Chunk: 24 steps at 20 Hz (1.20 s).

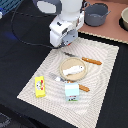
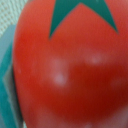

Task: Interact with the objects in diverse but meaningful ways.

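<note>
The wrist view is almost wholly filled by a shiny red vegetable [image 2: 70, 75] with a dark green star-shaped stem top [image 2: 80, 17] towards its upper part; pale highlights sit on its glossy skin; a teal-grey surface [image 2: 7, 80] shows along one edge, and a scrap of woven cloth [image 2: 10, 15] in a corner; the camera is very close to the vegetable, but only one finger can be made out there, so I cannot tell whether the jaws are clenched on it or released

In the exterior view the white arm's gripper [image 1: 65, 45] hangs low over the far edge of a beige placemat [image 1: 105, 75], at about 12 o'clock from a tan round plate [image 1: 64, 66]; the vegetable is hidden under the wrist in this view; a white elongated piece [image 1: 73, 69] lies on the plate; a wooden-handled knife [image 1: 91, 61] lies just beyond the plate at roughly 2 o'clock, and a wooden-handled fork [image 1: 80, 87] at the plate's near rim, around 6 o'clock

A white carton with green-red print [image 1: 72, 92] stands upright at 6 o'clock from the plate, just beside the fork handle; a yellow box with a red label [image 1: 39, 86] lies at about 8 o'clock, well apart from the carton; a grey pot [image 1: 96, 14] stands off the mat at about 1 o'clock, on a brown surface [image 1: 107, 31]
</note>
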Motion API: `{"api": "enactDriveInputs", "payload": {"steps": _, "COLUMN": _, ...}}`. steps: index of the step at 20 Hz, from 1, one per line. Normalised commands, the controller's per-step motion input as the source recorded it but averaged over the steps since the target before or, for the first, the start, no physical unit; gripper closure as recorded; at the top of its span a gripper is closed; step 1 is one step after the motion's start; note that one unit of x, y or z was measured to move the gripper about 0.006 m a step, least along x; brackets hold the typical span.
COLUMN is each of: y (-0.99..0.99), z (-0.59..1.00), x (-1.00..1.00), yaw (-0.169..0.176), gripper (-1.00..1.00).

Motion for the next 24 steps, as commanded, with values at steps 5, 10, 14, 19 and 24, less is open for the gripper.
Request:
{"api": "enactDriveInputs", "payload": {"steps": 5, "y": -0.74, "z": 0.50, "x": -0.31, "yaw": -0.031, "gripper": 1.00}}
{"api": "enactDriveInputs", "payload": {"steps": 10, "y": -0.88, "z": 0.00, "x": -0.19, "yaw": -0.028, "gripper": 1.00}}
{"api": "enactDriveInputs", "payload": {"steps": 14, "y": -0.85, "z": -0.19, "x": -0.24, "yaw": -0.028, "gripper": 1.00}}
{"api": "enactDriveInputs", "payload": {"steps": 19, "y": -0.59, "z": -0.37, "x": -0.27, "yaw": -0.016, "gripper": 1.00}}
{"api": "enactDriveInputs", "payload": {"steps": 24, "y": -0.10, "z": -0.41, "x": -0.21, "yaw": 0.000, "gripper": 1.00}}
